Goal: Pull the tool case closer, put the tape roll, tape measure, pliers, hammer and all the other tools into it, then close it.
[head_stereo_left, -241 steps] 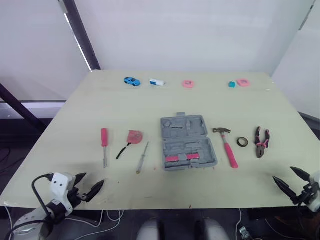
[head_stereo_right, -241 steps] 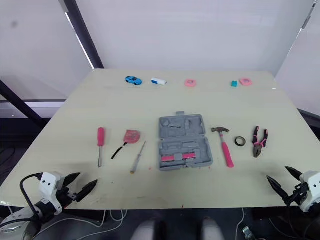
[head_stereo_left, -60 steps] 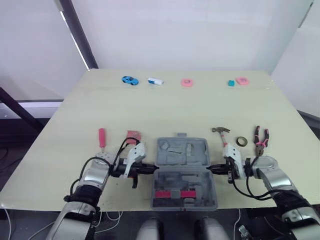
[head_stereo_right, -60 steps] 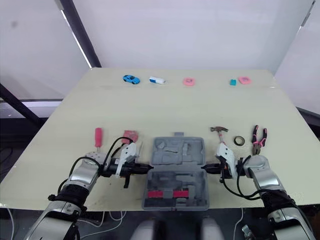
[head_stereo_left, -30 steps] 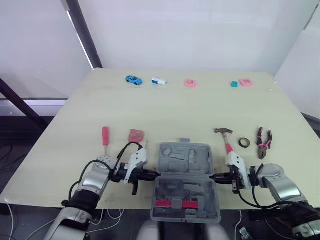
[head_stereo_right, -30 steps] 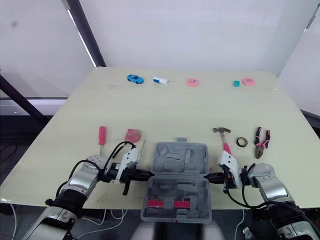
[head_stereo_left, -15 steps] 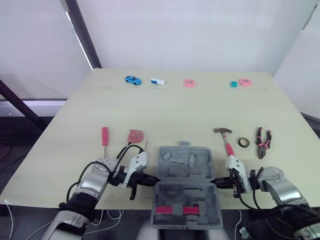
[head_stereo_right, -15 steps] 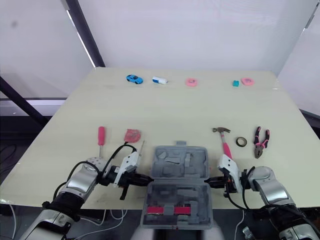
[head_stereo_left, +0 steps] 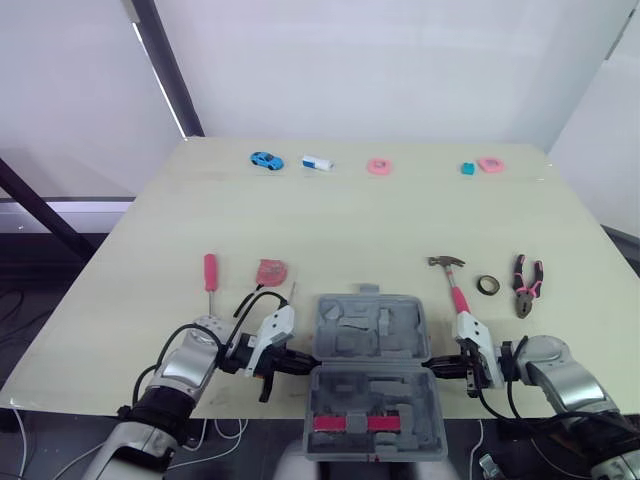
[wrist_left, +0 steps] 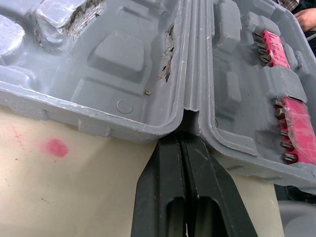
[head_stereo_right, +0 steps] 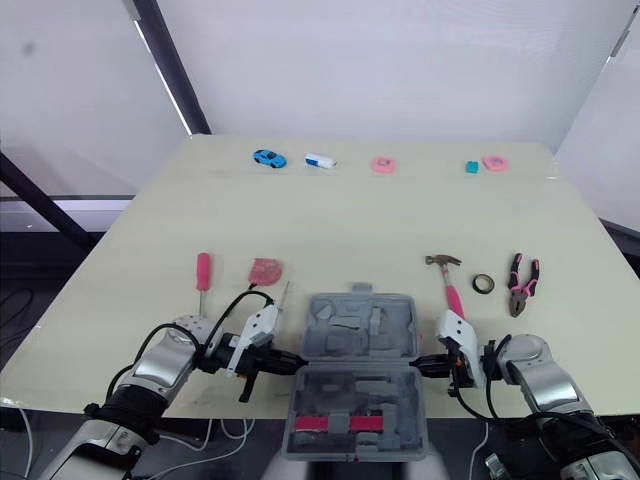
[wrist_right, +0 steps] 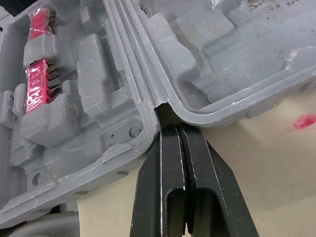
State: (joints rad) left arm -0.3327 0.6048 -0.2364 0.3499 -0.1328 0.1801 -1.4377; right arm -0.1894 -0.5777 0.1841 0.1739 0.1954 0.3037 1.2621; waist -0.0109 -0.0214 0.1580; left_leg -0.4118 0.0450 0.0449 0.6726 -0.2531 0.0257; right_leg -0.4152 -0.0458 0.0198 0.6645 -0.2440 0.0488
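Observation:
The grey tool case point(head_stereo_left: 345, 392) lies open at the table's near edge, and its near half with pink bit strips point(head_stereo_left: 368, 423) overhangs that edge. My left gripper point(head_stereo_left: 298, 366) is shut, its tips pressed into the hinge notch on the case's left side point(wrist_left: 118, 59). My right gripper point(head_stereo_left: 432, 368) is shut too, its tips in the notch on the case's right side point(wrist_right: 222, 29). A pink-handled hammer point(head_stereo_left: 453, 287), a black tape roll point(head_stereo_left: 486, 285) and pink pliers point(head_stereo_left: 524, 285) lie to the right. A red screwdriver point(head_stereo_left: 210, 280), a red tape measure point(head_stereo_left: 270, 270) and a thin screwdriver point(head_stereo_left: 291, 291) lie to the left.
Along the far edge sit a blue toy car point(head_stereo_left: 265, 160), a white and blue block point(head_stereo_left: 317, 162), two pink rings point(head_stereo_left: 378, 167) point(head_stereo_left: 489, 164) and a teal cube point(head_stereo_left: 465, 169). The middle of the table point(head_stereo_left: 360, 220) is bare.
The case has slid well nearer to me, and both grippers, open and away from it before, are now shut at its hinge notches. The loose tools have not moved.

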